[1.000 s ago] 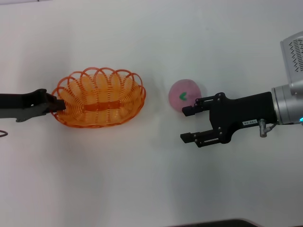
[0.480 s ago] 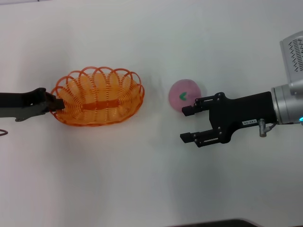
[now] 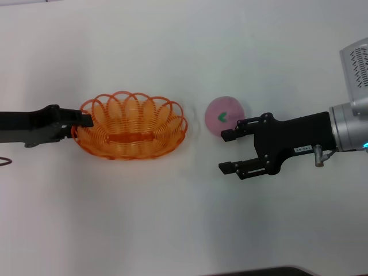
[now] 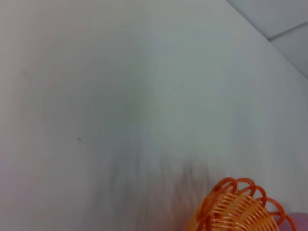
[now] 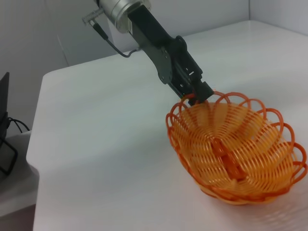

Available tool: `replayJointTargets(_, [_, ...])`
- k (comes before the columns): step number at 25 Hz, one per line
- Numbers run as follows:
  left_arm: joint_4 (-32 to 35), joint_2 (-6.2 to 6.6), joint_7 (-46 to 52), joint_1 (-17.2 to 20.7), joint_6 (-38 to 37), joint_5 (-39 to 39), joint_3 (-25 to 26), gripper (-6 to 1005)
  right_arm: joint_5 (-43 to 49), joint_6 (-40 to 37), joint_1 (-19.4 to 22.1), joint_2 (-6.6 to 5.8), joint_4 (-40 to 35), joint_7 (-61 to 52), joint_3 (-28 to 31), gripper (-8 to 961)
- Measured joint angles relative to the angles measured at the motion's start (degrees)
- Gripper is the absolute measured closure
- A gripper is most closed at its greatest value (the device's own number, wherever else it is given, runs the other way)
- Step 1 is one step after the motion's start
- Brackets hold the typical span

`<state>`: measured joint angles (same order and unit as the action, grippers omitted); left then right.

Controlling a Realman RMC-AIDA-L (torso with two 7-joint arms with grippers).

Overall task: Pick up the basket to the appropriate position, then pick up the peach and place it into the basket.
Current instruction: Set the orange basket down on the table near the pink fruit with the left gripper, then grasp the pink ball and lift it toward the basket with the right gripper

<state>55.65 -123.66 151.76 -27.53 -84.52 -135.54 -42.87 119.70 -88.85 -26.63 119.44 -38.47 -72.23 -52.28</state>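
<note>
The orange wire-like basket [image 3: 132, 125] is left of centre at the white table. It also shows in the left wrist view [image 4: 238, 209] and the right wrist view [image 5: 236, 154]. My left gripper [image 3: 80, 122] is opening at the basket's left rim, as the right wrist view [image 5: 195, 98] shows. I cannot tell whether the basket rests on the table or hangs just above it. The pink peach [image 3: 224, 115] with its green leaf mark lies right of the basket. My right gripper [image 3: 223, 151] is open and empty, with its far finger just beside the peach.
The white table [image 3: 172, 218] has bare room in front of and behind the basket. Its edge shows in the right wrist view [image 5: 38, 144], with a dark cable beyond it. A dark strip [image 3: 259, 271] lies along the near edge.
My left gripper has carried the basket to the right, closer to the peach. The right arm and the peach have not moved.
</note>
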Motion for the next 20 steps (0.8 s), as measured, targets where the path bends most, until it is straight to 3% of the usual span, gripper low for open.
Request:
replayJointTargets(5, [-0.2, 0.0, -0.3, 0.3, 0.1, -0.2, 0.1, 430, 0.0, 0.0, 0.0, 0.0, 0.0, 0.0, 0.0, 208])
replayJointTargets(10, [-0.2, 0.3, -1.5, 0.4, 0.2, -0.4, 0.1, 324, 0.0, 0.0, 0.0, 0.0, 0.1, 0.0, 0.0, 208])
replayJointTargets(16, [-0.7, 2.27, -7.6, 0.4, -1.0, -0.1, 1.6, 197, -0.1, 0.0, -0.4, 0.09, 0.4, 0.0, -0.1, 207])
replayJointTargets(20, [-2.8, 3.32, -19.8, -0.1, -4.7, 3.3, 8.2, 91, -0.1, 0.0, -0.4, 0.09, 0.5, 0.2, -0.1, 207])
